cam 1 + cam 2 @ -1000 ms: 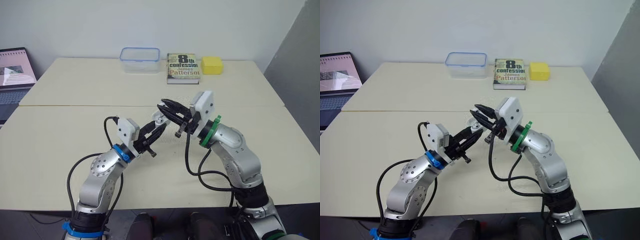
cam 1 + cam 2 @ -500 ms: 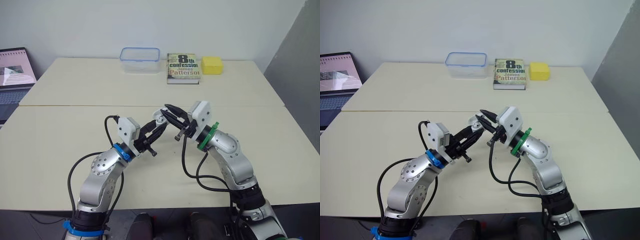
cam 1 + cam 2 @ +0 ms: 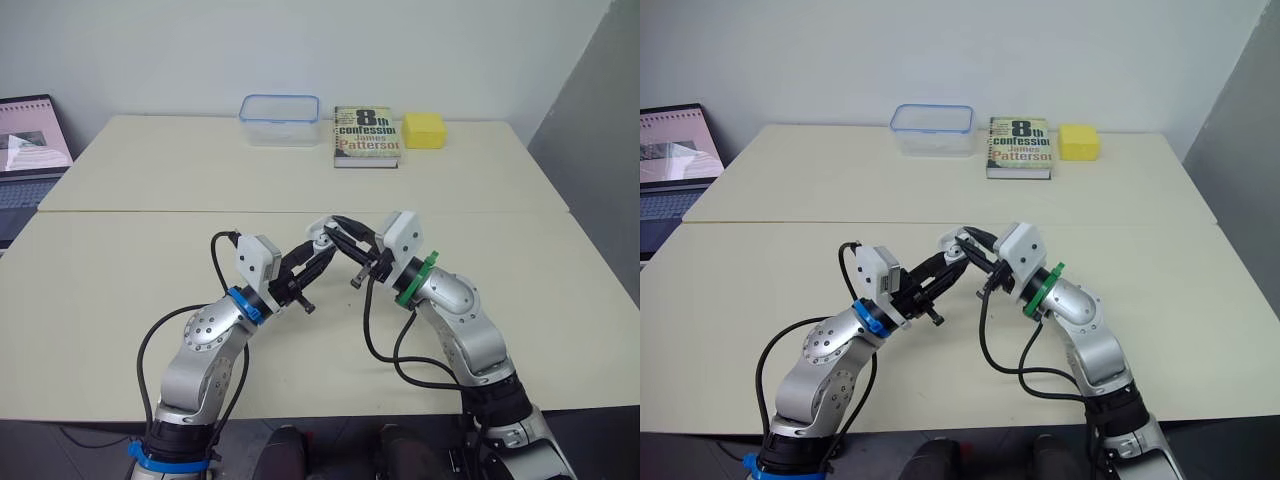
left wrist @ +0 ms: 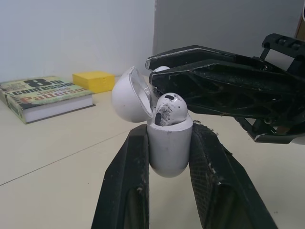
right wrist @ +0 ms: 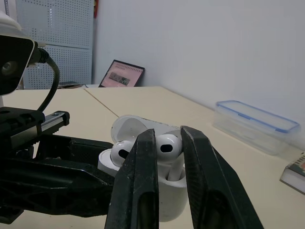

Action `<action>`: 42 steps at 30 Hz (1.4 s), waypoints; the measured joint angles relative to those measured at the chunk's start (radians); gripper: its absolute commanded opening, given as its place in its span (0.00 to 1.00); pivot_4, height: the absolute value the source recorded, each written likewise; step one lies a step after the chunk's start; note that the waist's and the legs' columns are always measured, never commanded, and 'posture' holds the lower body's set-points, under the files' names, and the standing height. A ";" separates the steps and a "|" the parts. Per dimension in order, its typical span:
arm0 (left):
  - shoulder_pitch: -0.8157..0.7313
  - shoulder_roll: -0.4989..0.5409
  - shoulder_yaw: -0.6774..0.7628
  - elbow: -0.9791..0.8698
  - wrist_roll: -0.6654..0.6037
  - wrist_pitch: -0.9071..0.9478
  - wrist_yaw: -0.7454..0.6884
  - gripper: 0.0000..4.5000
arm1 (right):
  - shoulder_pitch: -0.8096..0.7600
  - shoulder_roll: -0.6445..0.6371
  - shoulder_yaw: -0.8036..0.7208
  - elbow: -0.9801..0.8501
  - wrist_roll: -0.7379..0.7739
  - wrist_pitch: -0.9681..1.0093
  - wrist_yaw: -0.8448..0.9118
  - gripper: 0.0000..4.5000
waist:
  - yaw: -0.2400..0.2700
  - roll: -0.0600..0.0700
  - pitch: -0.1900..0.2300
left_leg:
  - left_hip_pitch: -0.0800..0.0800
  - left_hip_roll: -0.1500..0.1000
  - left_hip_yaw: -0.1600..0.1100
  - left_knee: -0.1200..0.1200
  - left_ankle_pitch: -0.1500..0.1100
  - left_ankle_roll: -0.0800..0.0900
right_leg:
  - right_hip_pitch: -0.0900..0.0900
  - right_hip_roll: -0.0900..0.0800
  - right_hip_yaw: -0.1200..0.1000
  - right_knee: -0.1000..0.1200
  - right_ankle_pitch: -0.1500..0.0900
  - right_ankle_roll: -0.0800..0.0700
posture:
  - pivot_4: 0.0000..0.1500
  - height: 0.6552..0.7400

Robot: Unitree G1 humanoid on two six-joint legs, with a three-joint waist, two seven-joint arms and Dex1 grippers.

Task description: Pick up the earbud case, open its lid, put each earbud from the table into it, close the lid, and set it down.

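Left wrist view: the glossy white oval earbud case (image 4: 167, 152) stands upright, pinched between the two black fingers of the left gripper (image 4: 169, 130), with its rounded lid (image 4: 127, 94) hinged back. One white earbud (image 4: 167, 109) sits in the case. The right gripper (image 5: 169, 138) clamps a second white earbud (image 5: 165, 145) just over the open case, its stem reaching into the top. Both forearms angle inward above the cream table (image 3: 120, 290), the grippers meeting tip to tip. Compared with a second ago, the right arm has dropped lower and closed in on the case; the left arm has barely shifted.
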 measured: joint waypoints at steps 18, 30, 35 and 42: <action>-0.006 0.002 0.016 0.015 -0.001 0.000 -0.010 0.17 | 0.025 -0.116 -0.118 -0.234 0.171 0.225 0.015 0.55 | 0.004 0.000 0.000 | -0.001 0.000 0.000 0.000 0.000 0.000 | 0.000 -0.001 0.000 -0.001 0.000 0.000 | 1.00 1.00; -0.156 0.107 -0.101 0.056 -0.201 0.193 -0.364 0.17 | 0.044 -0.573 -0.426 -0.332 0.342 0.575 0.094 0.55 | -0.001 0.001 0.001 | -0.001 -0.001 0.001 -0.001 0.000 0.000 | 0.000 0.000 0.000 -0.003 -0.002 -0.002 | 1.00 1.00; -0.216 0.153 -0.173 0.074 -0.250 0.286 -0.522 0.17 | -0.008 -0.704 -0.407 -0.297 0.434 0.606 0.280 0.25 | -0.006 0.002 0.001 | -0.001 0.000 0.000 -0.002 -0.001 0.001 | -0.001 0.001 -0.001 -0.002 -0.002 -0.003 | 1.00 1.00; -0.278 0.131 -0.209 0.147 -0.215 0.246 -0.605 0.17 | -0.101 -0.769 -0.267 -0.268 0.525 0.695 0.454 0.00 | -0.004 0.002 0.002 | -0.002 0.000 0.000 -0.001 -0.001 0.001 | -0.001 0.001 -0.001 -0.004 -0.002 -0.003 | 1.00 1.00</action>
